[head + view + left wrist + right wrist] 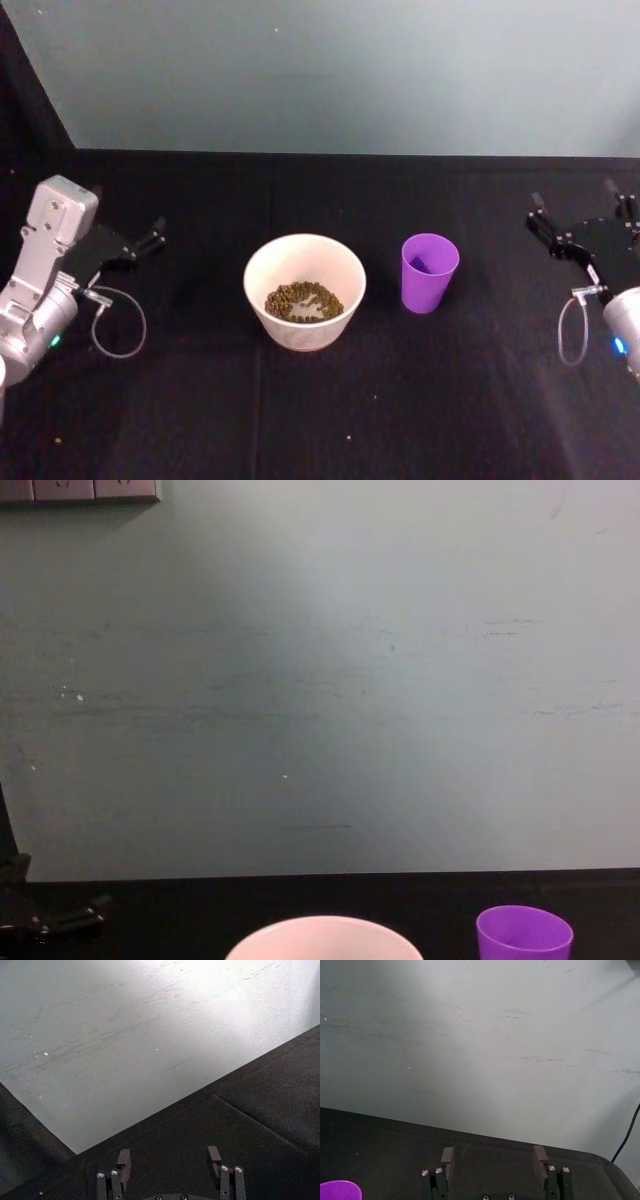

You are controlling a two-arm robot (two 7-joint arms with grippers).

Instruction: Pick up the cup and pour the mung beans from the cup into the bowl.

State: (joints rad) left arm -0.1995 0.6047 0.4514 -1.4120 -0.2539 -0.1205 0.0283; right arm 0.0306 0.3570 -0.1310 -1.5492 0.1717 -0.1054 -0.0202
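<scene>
The pale bowl [258, 275] stands at the middle of the black table with mung beans [303, 301] lying in its bottom. Just to its right the purple cup [430, 272] stands upright; I see no beans inside it. The chest view catches the bowl's rim [322, 935] and the cup [523, 935] at its lower edge. A sliver of the cup [339, 1190] shows in the right wrist view. My left gripper [155, 235] [169, 1159] rests open far to the bowl's left. At the table's right side my right gripper [575, 210] [493, 1156] is open, well apart from the cup.
Black cloth [320, 420] covers the table, which ends at a pale wall [350, 70] behind. A few stray beans [57, 438] lie near the front edge. Cable loops hang from both wrists [120, 325].
</scene>
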